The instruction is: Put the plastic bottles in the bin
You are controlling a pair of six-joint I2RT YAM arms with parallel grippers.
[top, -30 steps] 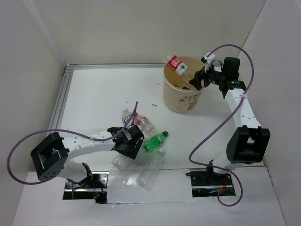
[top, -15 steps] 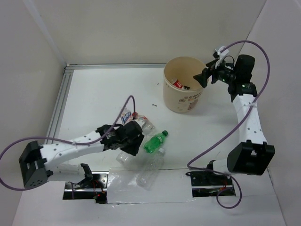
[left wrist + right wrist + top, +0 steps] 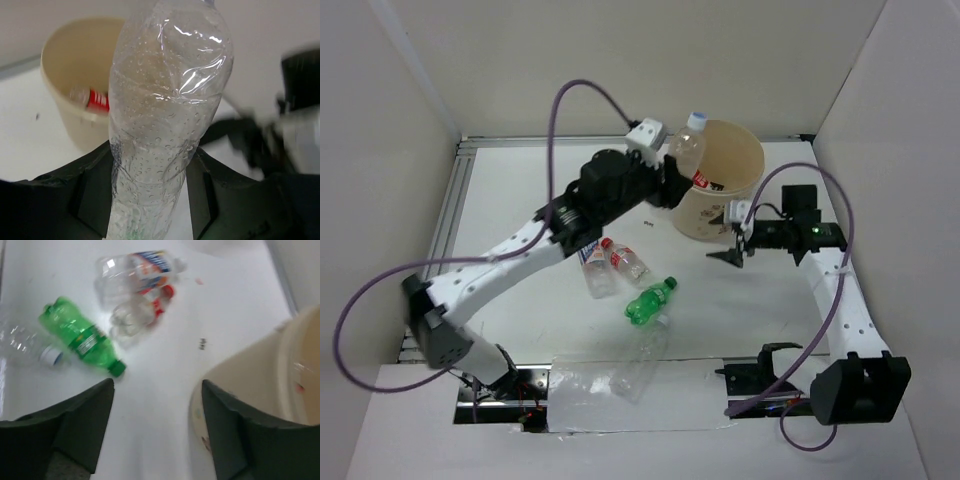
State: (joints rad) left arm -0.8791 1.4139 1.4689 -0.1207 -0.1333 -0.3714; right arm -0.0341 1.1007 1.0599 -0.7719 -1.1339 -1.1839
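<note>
Right now the left gripper (image 3: pixel 150 150) is clamped on a clear bottle (image 3: pixel 170 100). Its fingers (image 3: pixel 90 185) pinch the lower body, so the long axis stands nearly upright with the cap (image 3: pixel 696 120) on top. From above, this bottle overlaps the left rim of the bin (image 3: pixel 748 165). We cannot tell whether it is fully over the opening or just outside the wall. The bin lies to the gripper's right, so we judge the coming move to be a short carry rightward over the rim, then a release. One red-labelled bottle (image 3: pixel 95 97) already lies inside.

Meanwhile the right gripper (image 3: pixel 156 390) has its fingers apart and holds nothing. It is held well up just beside the bin's near wall, pointing down at the table (image 3: pixel 520 200). The arms stand close, with only the bin between them, so we would watch that gap.

Elsewhere on the white table lie two labelled bottles (image 3: pixel 626 262) side by side, a green bottle (image 3: pixel 650 300) and a near bottle (image 3: pixel 645 345) just beside it. All are well apart from the bin, toward the left arm's side. Pale walls (image 3: pixel 620 60) close three sides and a rail (image 3: pixel 455 210) runs along the left edge. The bin sits toward the far right, so there is little room beyond it.
</note>
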